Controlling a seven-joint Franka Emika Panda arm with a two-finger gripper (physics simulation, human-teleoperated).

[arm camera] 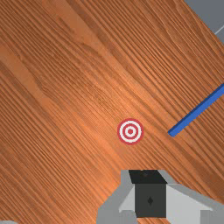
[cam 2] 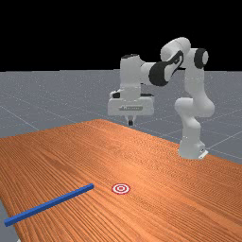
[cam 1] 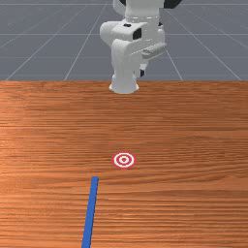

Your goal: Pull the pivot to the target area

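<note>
The task is at its approach stage. The robot arm point(cam 2: 194, 80) holds its gripper point(cam 2: 130, 123) in the air above the table point(cam 2: 113, 151), well apart from the blue stick point(cam 1: 91, 208). The two fingers look to be together, with nothing between them. The stick, presumably what the task calls the pivot, lies flat, with one end near the red-and-white target point(cam 2: 121, 188) but not touching it. From that end it runs toward the front view's bottom edge, away from the arm's base.

The next move probably calls for carrying the hand out past the target to the stick, parting the fingers and turning them to straddle it. Then the hand should go down, close on the stick and draw it toward the base and sideways onto the target. A grip close to the near end would likely steer that end well, though the long free part may swing. Coming down with the fingers together could knock the stick askew.
</note>
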